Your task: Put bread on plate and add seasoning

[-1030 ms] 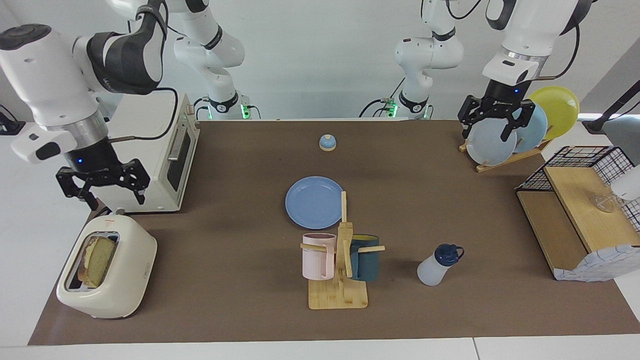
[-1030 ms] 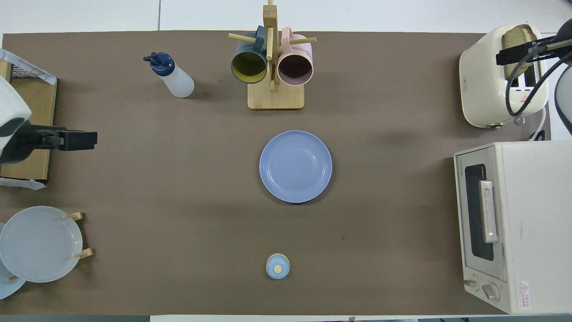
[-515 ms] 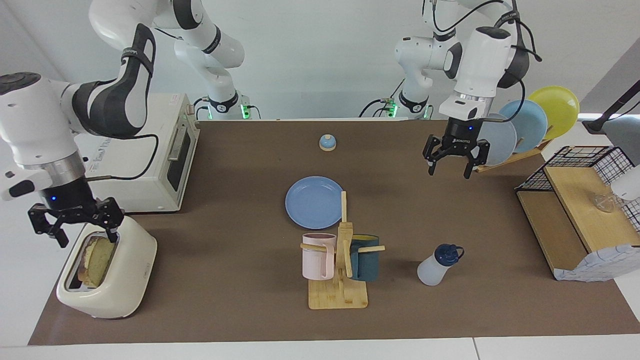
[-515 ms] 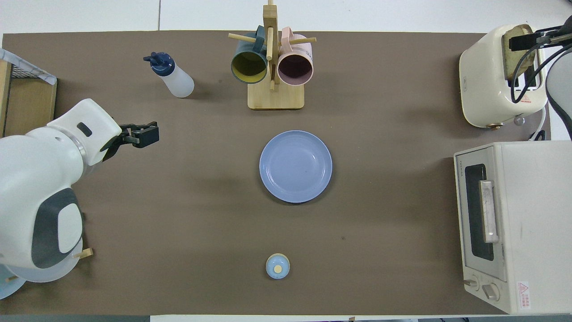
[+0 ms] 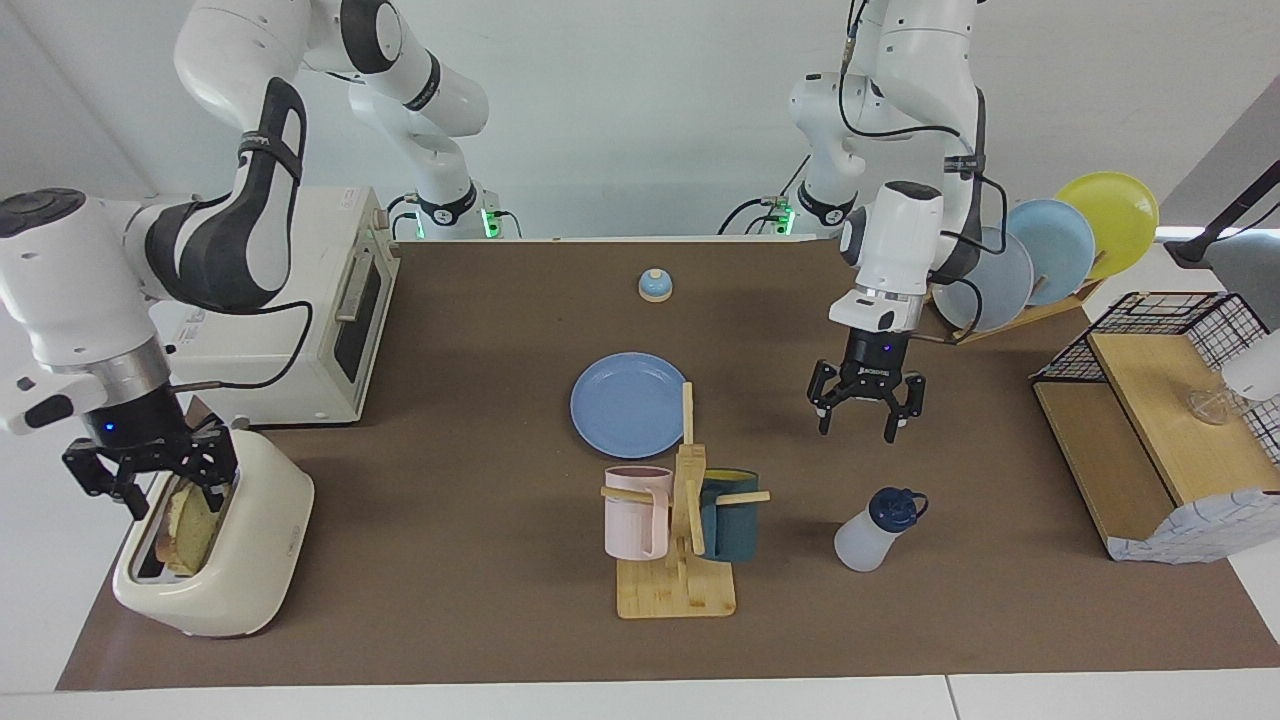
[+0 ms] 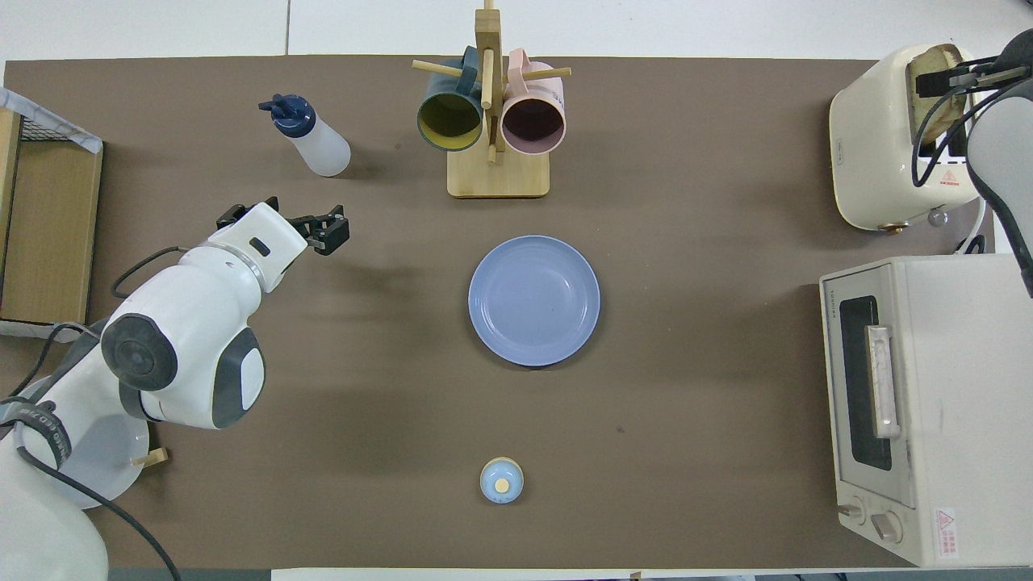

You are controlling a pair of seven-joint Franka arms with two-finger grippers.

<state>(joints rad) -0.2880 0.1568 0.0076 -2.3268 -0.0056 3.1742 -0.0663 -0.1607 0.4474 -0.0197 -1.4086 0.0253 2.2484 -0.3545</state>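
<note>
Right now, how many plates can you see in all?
4: the periwinkle plate flat at the table's middle, and a grey-blue plate, sky-blue plate and yellow plate upright in the rack at the left arm's end.

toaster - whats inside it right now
The bread slice stands in the toaster slot, upper part showing, lower part hidden. The right gripper is open around its top.

This was a robotics lab staged as a kitchen: the table (image 5: 480, 620) wore a plain brown mat under bare white walls, with two white robot arms and their cables mounted at one edge. Around a wooden mug rack (image 5: 682, 560) sat kitchen props: a cream toaster (image 5: 250, 560) and a white toaster oven (image 5: 330, 310) toward the right arm's end, and a rack of coloured plates (image 5: 1060, 250) toward the left arm's end.
</note>
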